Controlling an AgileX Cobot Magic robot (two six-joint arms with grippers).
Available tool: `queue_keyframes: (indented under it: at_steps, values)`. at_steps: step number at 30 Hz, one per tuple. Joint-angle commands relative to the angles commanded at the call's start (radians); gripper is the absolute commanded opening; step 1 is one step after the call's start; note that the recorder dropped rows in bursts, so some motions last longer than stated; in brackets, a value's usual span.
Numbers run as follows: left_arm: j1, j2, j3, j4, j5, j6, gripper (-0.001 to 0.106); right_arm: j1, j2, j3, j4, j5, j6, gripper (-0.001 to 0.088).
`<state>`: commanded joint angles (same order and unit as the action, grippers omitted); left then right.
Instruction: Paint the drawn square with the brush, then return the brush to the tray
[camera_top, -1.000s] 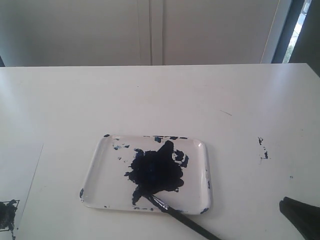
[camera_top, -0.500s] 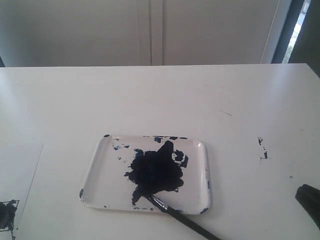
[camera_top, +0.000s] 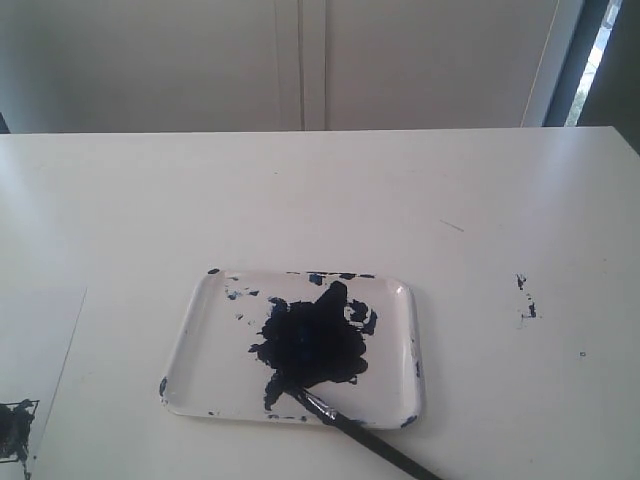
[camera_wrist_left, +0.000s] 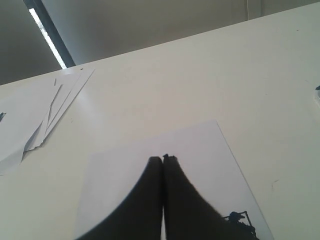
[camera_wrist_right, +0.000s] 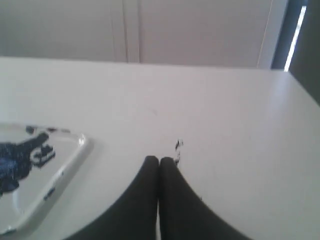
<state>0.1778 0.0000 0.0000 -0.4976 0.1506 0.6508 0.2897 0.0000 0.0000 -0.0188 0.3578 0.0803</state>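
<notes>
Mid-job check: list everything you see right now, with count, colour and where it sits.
table: one, white, under everything.
tray: one, white with a dark blue-black paint blotch, front middle of the table.
brush: one, black handle, bristles in the tray's paint, handle sticking out over the tray's front rim.
paper sheet: one, white, on the table left of the tray.
drawn square: one, black outline with dark paint inside, on the paper sheet.
loose papers: a few, white, beyond the paper sheet.
paint specks: several, dark, on the table right of the tray.
left claw: one, black, shut, empty, over the paper sheet.
right claw: one, black, shut, empty, right of the tray.
</notes>
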Motion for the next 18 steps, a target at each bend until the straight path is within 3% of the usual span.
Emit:
queue_keyframes:
  at_steps: [2,5,7,10,13,18]
  values:
    - [-0.002,0.0,0.0,0.002,0.093,0.0,0.0,0.0,0.0,0.0,0.0,-0.002,0.002,0.0]
    - [-0.002,0.0,0.0,-0.006,0.098,0.007,0.0,0.0,0.0,0.0,-0.006,-0.002,0.002,0.0]
    - [-0.002,0.0,0.0,-0.006,0.105,0.07,0.0,0.0,0.0,0.0,-0.004,-0.002,0.002,0.0]
    - [-0.002,0.0,0.0,-0.007,0.105,0.344,0.0,0.0,0.0,0.0,-0.004,-0.002,0.002,0.0]
    - [-0.002,0.0,0.0,-0.007,0.105,0.518,0.0,0.0,0.0,0.0,-0.004,-0.002,0.002,0.0]
    - [-0.002,0.0,0.0,-0.026,0.09,0.55,0.0,0.0,0.0,0.0,-0.004,-0.002,0.002,0.0]
